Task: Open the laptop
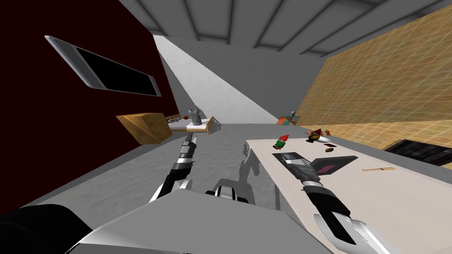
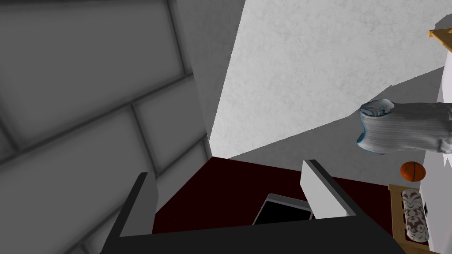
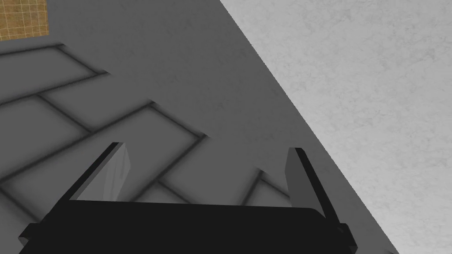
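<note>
The laptop (image 1: 334, 164) is a flat dark slab with a reddish patch, lying on the pale table (image 1: 397, 203) at my right. My right arm reaches over the table, and its gripper (image 1: 289, 158) hangs just left of the laptop's edge, apart from it as far as I can tell. In the right wrist view that gripper (image 3: 206, 146) is open with nothing between its fingers. My left gripper (image 1: 190, 141) is held out ahead beside the table, away from it. In the left wrist view this gripper (image 2: 226, 169) is open and holds nothing.
On the table beyond the laptop stand a small gnome figure (image 1: 281, 141), a dark toy (image 1: 314, 136) and a small dark block (image 1: 329, 150). A thin wooden stick (image 1: 378, 169) lies to the laptop's right. A wooden shelf (image 1: 150, 127) sits by the dark red wall.
</note>
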